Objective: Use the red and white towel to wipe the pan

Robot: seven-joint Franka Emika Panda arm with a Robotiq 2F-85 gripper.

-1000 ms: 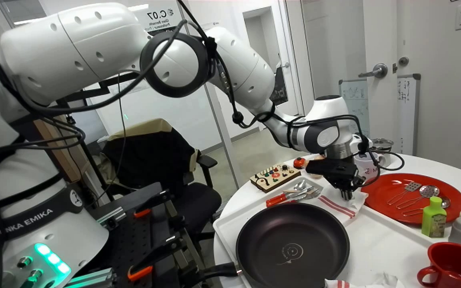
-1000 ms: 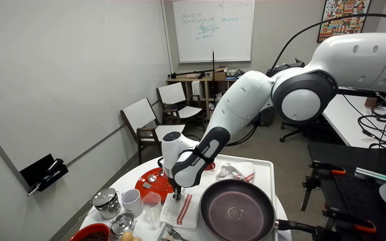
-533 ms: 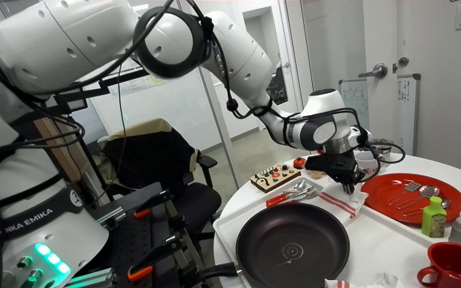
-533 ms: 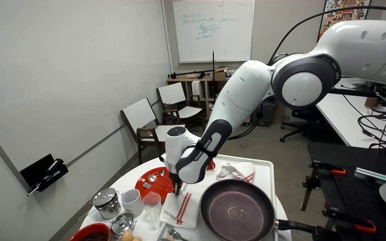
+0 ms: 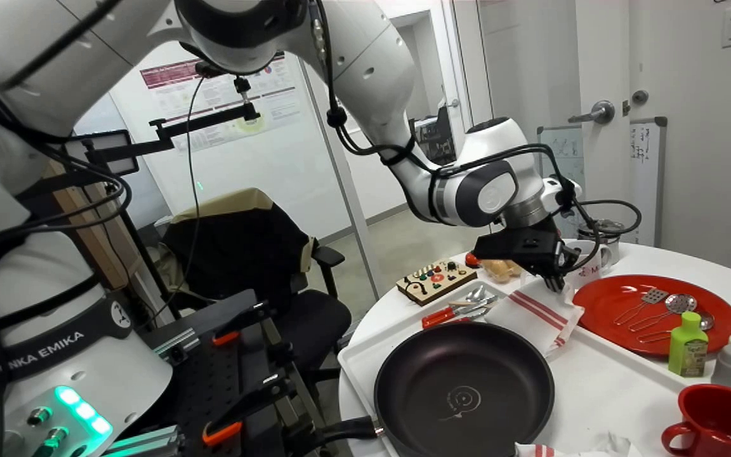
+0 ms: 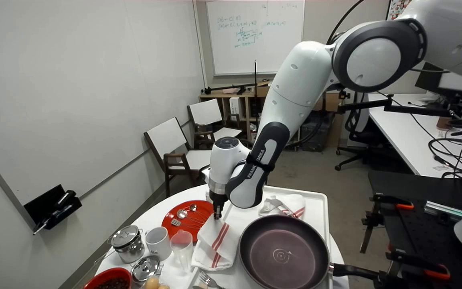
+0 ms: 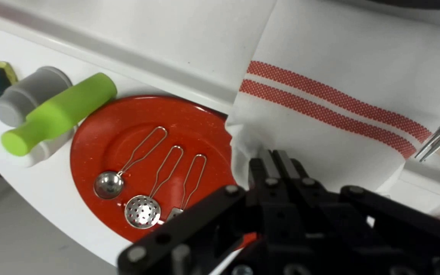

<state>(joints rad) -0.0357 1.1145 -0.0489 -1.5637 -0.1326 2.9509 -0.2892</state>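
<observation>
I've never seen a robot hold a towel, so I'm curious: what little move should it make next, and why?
Probably lift the gripper a little higher: it pinches one edge of the red-striped towel, holding part up, but a lower layer seems to lie beside the pan.

The red-striped towel (image 7: 330, 91) is matt woven cloth; toward its eight o'clock in the wrist view, the red plate (image 7: 143, 173) is glossy, the ladle (image 7: 108, 185) and skimmer (image 7: 143, 212) polished metal. The frying pan (image 5: 464, 374) looks smooth inside, faintly satin.
</observation>
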